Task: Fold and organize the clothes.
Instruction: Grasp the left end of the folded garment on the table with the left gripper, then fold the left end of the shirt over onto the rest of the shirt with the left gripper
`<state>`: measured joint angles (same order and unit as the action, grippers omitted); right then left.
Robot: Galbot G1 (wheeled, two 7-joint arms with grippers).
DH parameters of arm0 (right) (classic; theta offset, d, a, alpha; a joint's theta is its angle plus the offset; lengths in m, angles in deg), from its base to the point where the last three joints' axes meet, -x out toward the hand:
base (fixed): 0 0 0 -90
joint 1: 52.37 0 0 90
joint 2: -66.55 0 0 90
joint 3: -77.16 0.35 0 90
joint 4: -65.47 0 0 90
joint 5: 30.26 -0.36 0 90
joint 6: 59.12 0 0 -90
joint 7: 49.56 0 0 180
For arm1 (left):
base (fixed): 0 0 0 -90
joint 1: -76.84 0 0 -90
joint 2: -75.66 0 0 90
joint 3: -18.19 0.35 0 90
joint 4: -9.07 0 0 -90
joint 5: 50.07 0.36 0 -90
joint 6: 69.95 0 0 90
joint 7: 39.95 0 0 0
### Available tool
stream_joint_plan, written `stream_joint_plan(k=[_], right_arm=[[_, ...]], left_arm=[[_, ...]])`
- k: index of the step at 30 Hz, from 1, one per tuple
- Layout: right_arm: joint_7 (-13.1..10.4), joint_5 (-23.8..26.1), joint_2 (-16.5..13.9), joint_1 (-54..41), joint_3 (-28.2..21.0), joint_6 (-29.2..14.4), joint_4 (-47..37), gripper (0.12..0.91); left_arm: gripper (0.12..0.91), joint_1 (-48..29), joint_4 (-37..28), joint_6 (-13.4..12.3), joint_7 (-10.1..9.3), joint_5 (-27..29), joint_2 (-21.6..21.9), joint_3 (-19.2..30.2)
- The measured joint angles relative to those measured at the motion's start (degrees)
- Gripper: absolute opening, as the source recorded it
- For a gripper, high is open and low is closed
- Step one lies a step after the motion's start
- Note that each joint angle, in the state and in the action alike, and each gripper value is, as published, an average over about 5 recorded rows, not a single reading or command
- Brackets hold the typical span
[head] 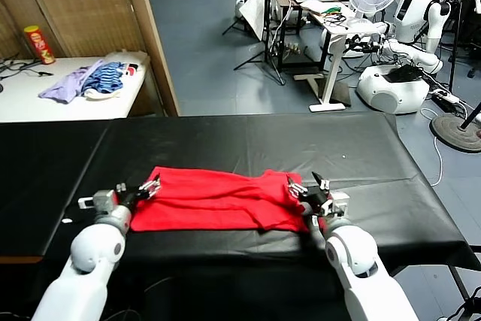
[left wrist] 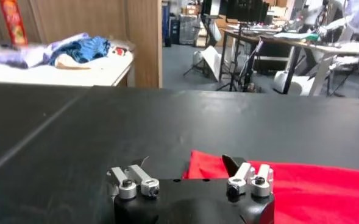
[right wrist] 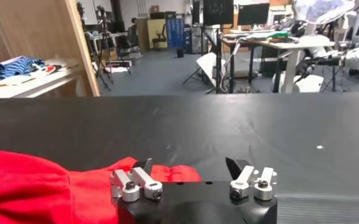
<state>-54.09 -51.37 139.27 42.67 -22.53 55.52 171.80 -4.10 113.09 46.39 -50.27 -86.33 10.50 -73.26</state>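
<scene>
Red T-shirt (head: 214,199) flat between both spread tools — left tool (head: 149,187), right tool (head: 308,186).

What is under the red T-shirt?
The red T-shirt lies flat on the black table cover. Anything between its folded layers is hidden from view.

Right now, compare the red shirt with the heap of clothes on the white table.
The red shirt lies spread flat on the black table near the robot; the heap sits bunched up on the white table farther off to its left. The shirt is one solid red piece; the heap mixes lilac and blue-striped cloth. An open gripper sits at each end of the shirt; none is near the heap.
</scene>
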Motion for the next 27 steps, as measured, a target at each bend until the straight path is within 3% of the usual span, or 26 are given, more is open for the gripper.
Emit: stream_joint_plan(k=[3, 6, 16, 18, 22, 27], right_arm=[[0.2, 0.0, -0.1, 0.2, 0.0, 0.0, 0.6, 0.798], [0.5, 0.0, -0.3, 0.4, 0.1, 0.0, 1.0, 0.798], [0.8, 0.4, -0.2, 1.1, 0.6, -0.2, 2.1, 0.798], [0.7, 0.5, 0.0, 1.1, 0.6, -0.2, 2.4, 0.798], [0.5, 0.5, -0.1, 1.5, 0.9, 0.3, 3.3, 0.798], [0.1, 0.5, -0.3, 2.1, 1.3, 1.1, 4.9, 0.798]], left_arm=[[0.793, 2.0, 0.7, 0.0, 0.05, -0.3, -0.7, -0.5], [0.726, 3.7, 1.0, -0.3, 0.4, 1.0, -1.6, -0.6], [0.216, 5.2, 0.3, -2.3, 1.41, 5.7, -4.5, -0.3], [0.16, 5.2, 0.3, -2.9, 1.75, 7.7, -4.6, -0.1], [0.162, 5.3, -0.4, -6.3, 2.68, 15.4, -3.5, -0.1], [0.156, 6.6, -2.7, -11.7, 1.81, 30.4, 1.3, -1.9]])
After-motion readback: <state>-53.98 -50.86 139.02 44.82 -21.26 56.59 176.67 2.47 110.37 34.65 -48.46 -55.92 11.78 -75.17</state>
